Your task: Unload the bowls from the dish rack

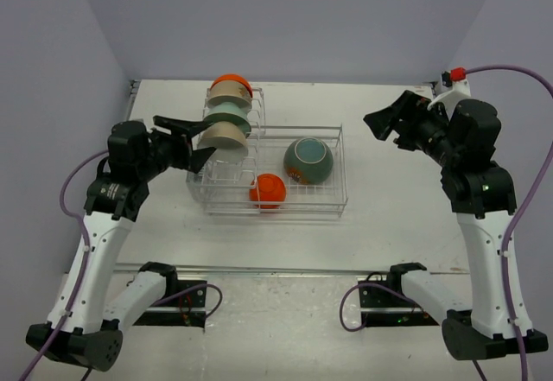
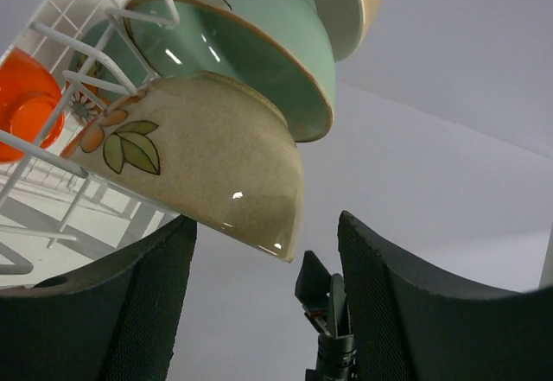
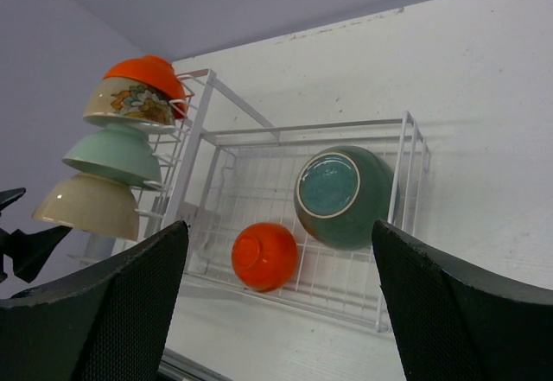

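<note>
Left gripper (image 2: 268,260) up close: spread wide, straddling rim of cream bowl (image 2: 207,165), no contact visible. Lowest of four stood on edge in rack (image 1: 341,200) slots, green bowl (image 2: 259,61) right behind; hence sideways reach, one finger each side of rim. Teal bowl (image 1: 308,161) and orange bowl (image 1: 268,190) lying loose in basket part. Right gripper (image 1: 384,123) also spread, empty, parked well right of rack, out of left arm's way.

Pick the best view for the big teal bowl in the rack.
Right wrist: the teal bowl sits central, large and sharp. Top external shows it smaller, from above. Left wrist doesn't clearly show it.
</note>
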Tool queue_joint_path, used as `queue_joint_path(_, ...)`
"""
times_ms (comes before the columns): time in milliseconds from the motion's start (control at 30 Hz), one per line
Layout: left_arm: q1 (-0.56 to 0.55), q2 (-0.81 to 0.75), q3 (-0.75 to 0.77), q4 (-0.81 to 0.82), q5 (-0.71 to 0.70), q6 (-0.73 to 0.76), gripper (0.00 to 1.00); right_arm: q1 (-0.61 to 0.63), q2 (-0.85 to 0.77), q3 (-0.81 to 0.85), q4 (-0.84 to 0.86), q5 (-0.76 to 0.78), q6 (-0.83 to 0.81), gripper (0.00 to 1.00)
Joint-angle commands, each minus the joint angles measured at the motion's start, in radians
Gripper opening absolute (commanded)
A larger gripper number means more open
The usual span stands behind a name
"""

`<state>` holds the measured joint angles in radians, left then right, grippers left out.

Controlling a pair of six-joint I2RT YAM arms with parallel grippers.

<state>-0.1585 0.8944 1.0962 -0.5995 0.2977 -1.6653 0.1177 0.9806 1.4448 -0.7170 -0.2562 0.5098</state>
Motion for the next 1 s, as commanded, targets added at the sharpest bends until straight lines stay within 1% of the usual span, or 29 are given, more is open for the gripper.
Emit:
queue_joint_path(0,-0.041,0.023,0.050,0.053,0.023,0.007,0.67,0.003,-0.002,0.003,0.039,0.005,-0.024,0.87)
queue_joint_path(67,-0.090,0.060,0.092,0.052,0.015,0.053,0.66,0.002,-0.006,-0.004,0.045,0.006,-0.024,0.88)
queue_joint_path(200,-0.164,0.080,0.137,0.035,-0.058,0.099,0.66,0.002,-0.011,-0.012,0.050,0.002,-0.024,0.88)
queue_joint_path(300,-0.168,0.043,0.119,0.037,-0.103,0.101,0.66,0.002,-0.016,-0.015,0.053,0.005,-0.024,0.88)
queue_joint_path(467,-0.168,-0.008,0.079,0.036,-0.135,0.082,0.67,0.002,-0.022,-0.021,0.056,0.005,-0.027,0.88)
queue_joint_path(767,-0.170,-0.118,0.010,0.033,-0.269,0.067,0.66,0.002,-0.023,-0.023,0.057,-0.005,-0.013,0.88)
queue_joint_path(900,-0.174,-0.149,-0.024,0.032,-0.292,0.055,0.64,0.007,-0.022,-0.026,0.056,-0.009,-0.007,0.88)
queue_joint_path(967,-0.190,-0.155,-0.025,0.033,-0.337,0.055,0.64,0.008,-0.023,-0.030,0.059,-0.008,-0.004,0.88)
